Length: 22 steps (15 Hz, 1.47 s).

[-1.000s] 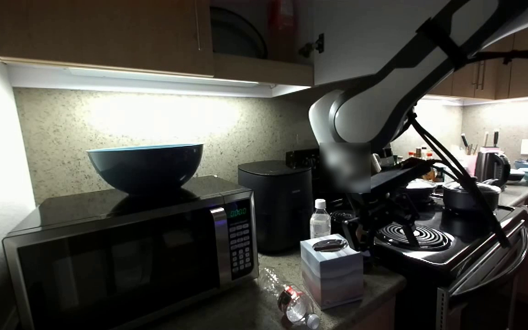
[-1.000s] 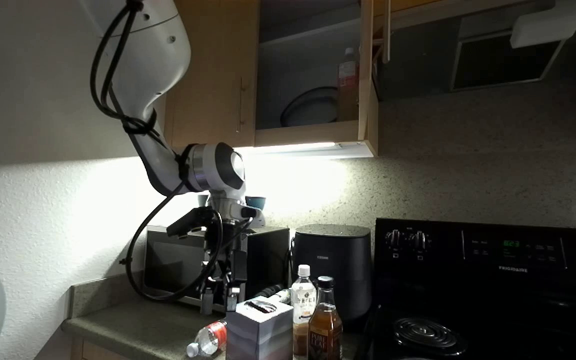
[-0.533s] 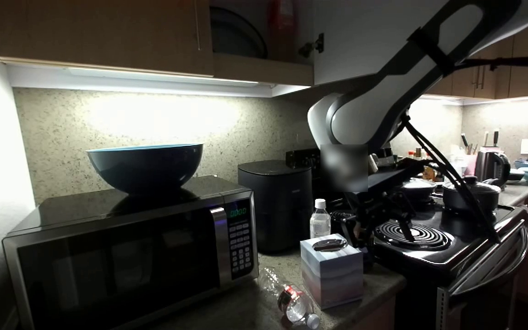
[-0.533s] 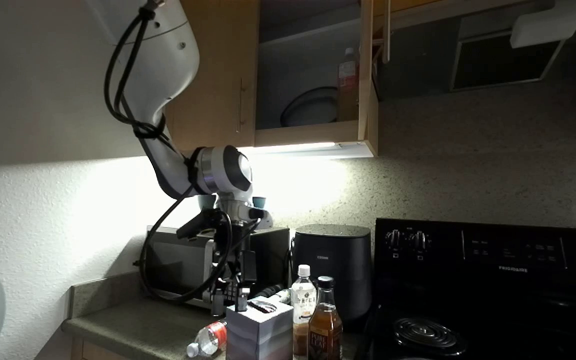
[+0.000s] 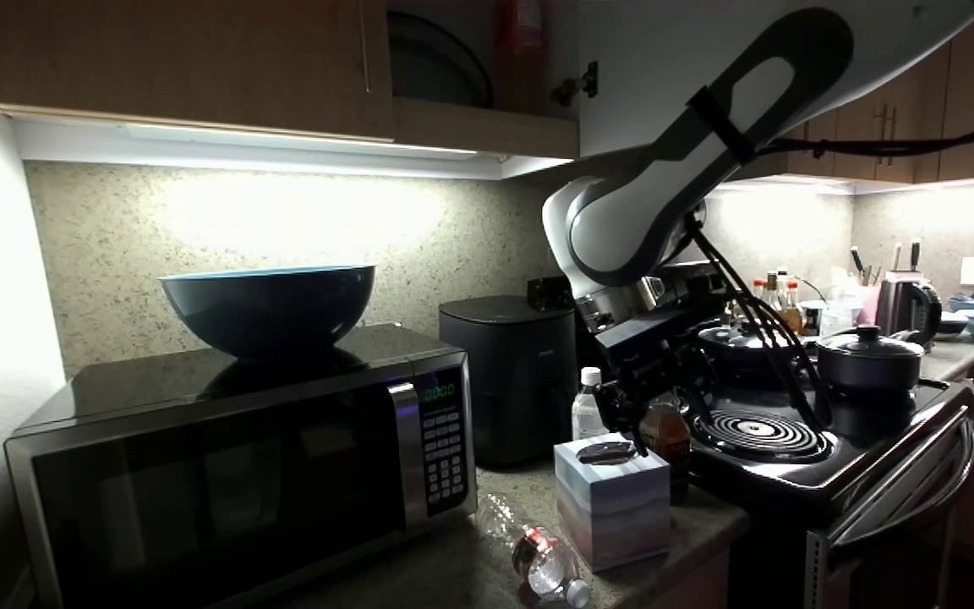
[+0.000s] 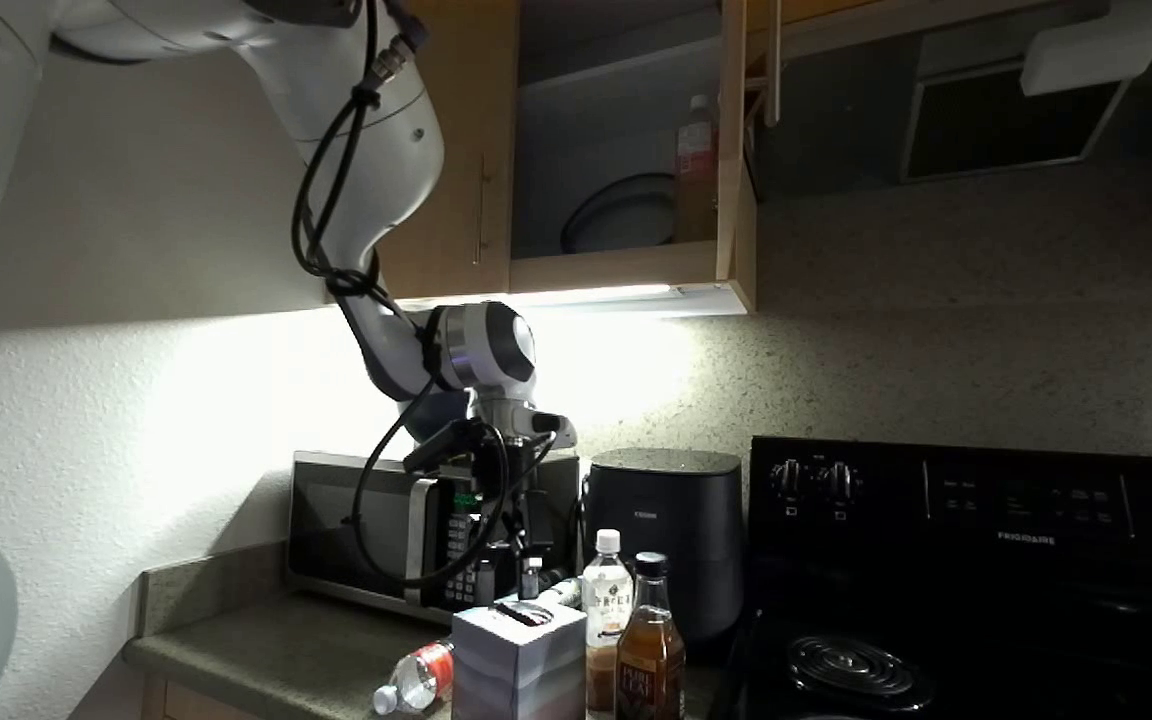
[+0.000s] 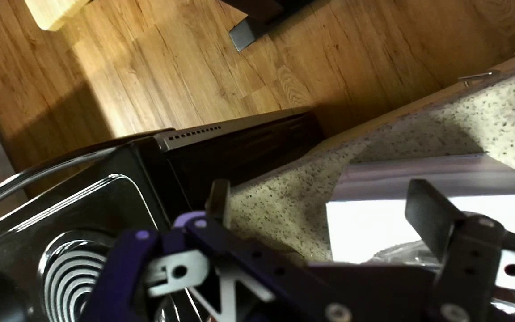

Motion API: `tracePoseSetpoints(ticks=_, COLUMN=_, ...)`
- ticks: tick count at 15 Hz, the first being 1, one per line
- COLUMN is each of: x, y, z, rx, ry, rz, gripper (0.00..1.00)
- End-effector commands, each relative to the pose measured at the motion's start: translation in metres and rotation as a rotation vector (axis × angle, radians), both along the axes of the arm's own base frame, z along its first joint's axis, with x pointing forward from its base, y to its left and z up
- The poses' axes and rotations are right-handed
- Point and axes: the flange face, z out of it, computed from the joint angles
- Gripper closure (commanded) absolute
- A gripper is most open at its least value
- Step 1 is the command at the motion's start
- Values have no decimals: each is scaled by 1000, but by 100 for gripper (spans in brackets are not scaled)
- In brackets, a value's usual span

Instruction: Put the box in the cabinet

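With the gripper point(image 7: 319, 201) spread wide and empty, the tissue box point(image 5: 629, 518) on the countertop point(image 6: 266, 652) could be dented, or the Pure Leaf bottle point(image 6: 650, 652) near it toppled, if lowering were begun off-centre, one finger point(image 7: 432, 214) over the box.

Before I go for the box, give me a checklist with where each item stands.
1. Pincer open: ok.
2. Pincer straddling the box: not ok; in the wrist view one finger overlaps its top, the other shows wide of it.
3. Box upright on the counter: ok.
4. Cabinet open: ok.
5. Room inside around the bottle and round dish: cannot tell.
6. Descent clearance to the tea bottle: cannot tell.
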Motion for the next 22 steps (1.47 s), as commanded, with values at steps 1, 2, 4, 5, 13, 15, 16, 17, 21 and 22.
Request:
tracePoseSetpoints(ticks=1, x=2, y=3, z=3, rx=0, ry=-4, rz=5, gripper=0)
tracePoseSetpoints(ticks=2, x=2, y=4, z=3, rx=0, ry=-6, rz=7, gripper=0)
tracePoseSetpoints(ticks=4, x=10, y=-2, z=-5, rx=7, ry=-14, rz=-18, gripper=0)
tracePoseSetpoints(ticks=5, x=15, y=-4, z=-9, rx=4, ry=-15, rz=-32, gripper=0)
tracePoseSetpoints(ticks=13, x=70, y=-15, z=-41, rx=-105, ry=-63, rz=-171, gripper=0)
tracePoseSetpoints(ticks=15, x=73, y=-12, z=-54, rx=-93, ry=-27, rz=-167, gripper=8)
tracePoseSetpoints(ticks=16, x=73, y=-12, z=-60, rx=-95, ry=-12, rz=-164, gripper=26)
tracePoseSetpoints(ticks=17, x=73, y=-11, z=-65, rx=-83, ry=5, rz=-162, gripper=33)
tracePoseSetpoints(ticks=21, x=77, y=-10, z=-63, rx=-68, ry=19, rz=-184, gripper=58)
tracePoseSetpoints(ticks=22, x=77, y=-11, z=-62, rx=-72, ry=26, rz=-184, gripper=65)
